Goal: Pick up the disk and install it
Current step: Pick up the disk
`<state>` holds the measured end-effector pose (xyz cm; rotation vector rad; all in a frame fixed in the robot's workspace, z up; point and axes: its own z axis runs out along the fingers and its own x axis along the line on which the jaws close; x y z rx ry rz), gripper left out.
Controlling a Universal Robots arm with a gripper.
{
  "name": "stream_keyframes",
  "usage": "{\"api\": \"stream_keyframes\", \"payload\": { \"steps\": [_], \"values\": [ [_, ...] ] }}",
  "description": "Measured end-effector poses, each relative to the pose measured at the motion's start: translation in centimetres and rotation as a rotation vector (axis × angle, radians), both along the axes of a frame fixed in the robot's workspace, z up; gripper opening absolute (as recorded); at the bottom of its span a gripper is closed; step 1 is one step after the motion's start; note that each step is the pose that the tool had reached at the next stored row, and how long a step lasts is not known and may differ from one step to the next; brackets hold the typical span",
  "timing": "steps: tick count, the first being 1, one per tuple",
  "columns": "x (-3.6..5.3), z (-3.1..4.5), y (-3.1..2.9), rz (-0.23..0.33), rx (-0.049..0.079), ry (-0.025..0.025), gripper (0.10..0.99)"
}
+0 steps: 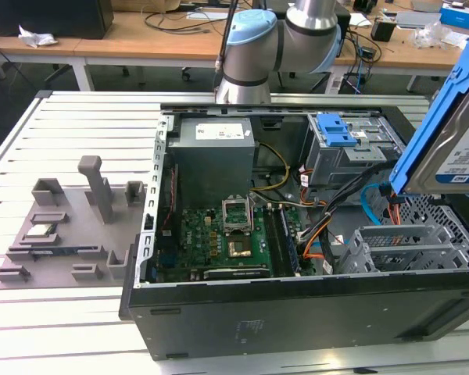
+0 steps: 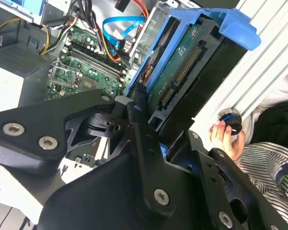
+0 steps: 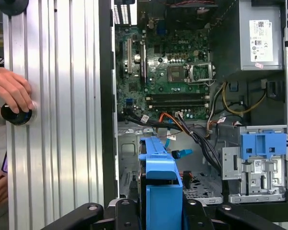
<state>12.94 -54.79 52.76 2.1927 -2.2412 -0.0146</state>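
Exterior view: an open case (image 1: 297, 320) lies on a slatted worktop (image 1: 55, 328), with the arm (image 1: 254, 47) rising behind it. The disk (image 1: 445, 133) hangs in the air at the exterior view's right edge, tilted, with its blue rail uppermost and its label facing the camera. It is above the end of the case, over an empty grey bay (image 1: 406, 250). Inside the case are a motherboard (image 1: 227, 234), a power supply (image 1: 215, 148) and a drive cage (image 1: 340, 144) with a blue latch. A grey fixture (image 1: 62, 234) lies beside the case on the exterior view's left, with a chip (image 1: 41, 230) on it.

Second wrist view: the black end effector (image 2: 158, 120) is clamped on the disk, its fingers (image 2: 134, 103) pressed against the blue rail. The disk's green circuit side and connector face the camera. Past the case wall, a hand (image 2: 223, 136) touches a black knob (image 2: 230, 125).

First wrist view: the disk is seen edge-on as a blue carrier held between the two fingers. It hovers over the open case, between the case wall and the drive cage. The motherboard lies farther in. On the worktop beside the case, the hand rests on the knob.
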Motion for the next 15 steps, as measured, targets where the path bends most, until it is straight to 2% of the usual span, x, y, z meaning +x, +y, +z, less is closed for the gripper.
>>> {"api": "stream_keyframes", "payload": {
  "steps": [7, 15],
  "values": [
    [1.12, -0.12, 0.45, 0.0, -0.022, 0.0, 0.365],
    [1.8, -0.35, 0.69, 0.0, -0.039, 0.0001, 0.365]
  ]
}}
